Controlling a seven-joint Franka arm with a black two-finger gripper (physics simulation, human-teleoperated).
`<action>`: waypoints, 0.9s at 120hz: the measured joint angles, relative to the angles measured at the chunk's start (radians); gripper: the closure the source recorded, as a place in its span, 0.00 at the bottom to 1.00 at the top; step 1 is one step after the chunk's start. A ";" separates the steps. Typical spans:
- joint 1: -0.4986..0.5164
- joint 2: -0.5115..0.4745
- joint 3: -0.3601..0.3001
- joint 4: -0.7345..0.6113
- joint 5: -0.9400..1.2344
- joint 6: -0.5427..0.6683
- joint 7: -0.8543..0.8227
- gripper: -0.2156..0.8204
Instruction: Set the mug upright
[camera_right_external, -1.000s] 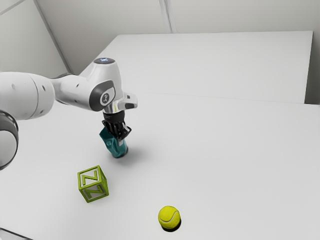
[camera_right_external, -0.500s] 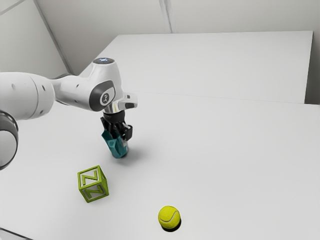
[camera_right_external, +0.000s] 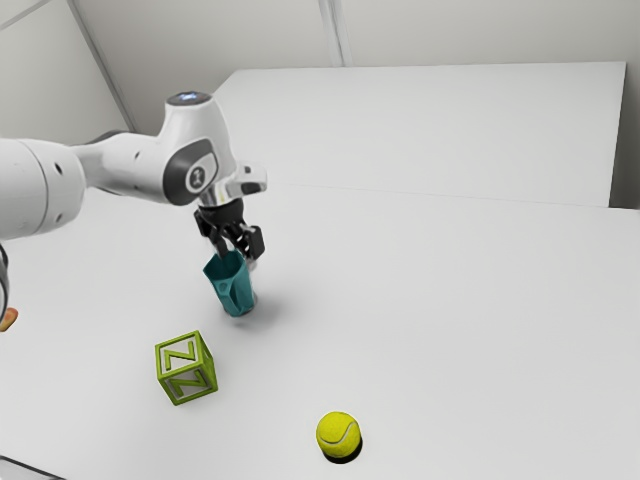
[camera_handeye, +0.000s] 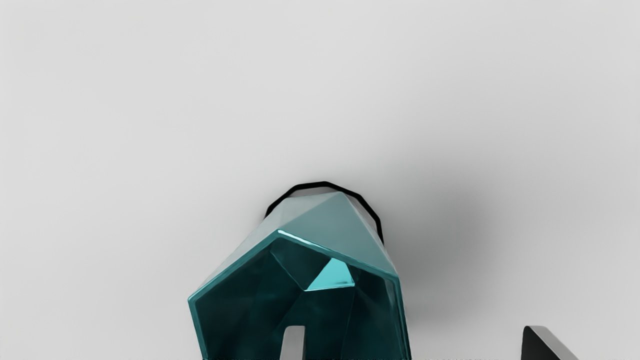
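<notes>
Currently, jaws (camera_right_external: 238, 256) released, spread wide: one tip at the mouth of the teal mug (camera_right_external: 236, 292), the other outside it. Mug stands upright on the counter (camera_right_external: 450, 300). Green block (camera_right_external: 186, 369) nearer; tennis ball (camera_right_external: 338, 434) toward the exterior view's right.

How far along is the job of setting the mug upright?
Apparently nearly done: the mug looks upright on the table, mouth up. In hand: the release, with the gripper open, one fingertip over the mug's mouth, the other outside, apart from its wall. Left: probably just backing the fingers clear.
</notes>
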 joint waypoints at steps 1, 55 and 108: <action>0.000 -0.001 0.000 0.001 -0.001 0.000 0.000 0.34; 0.004 0.103 0.001 0.380 -0.075 -0.191 0.017 0.22; -0.001 0.200 -0.003 0.617 -0.123 -0.410 0.032 0.21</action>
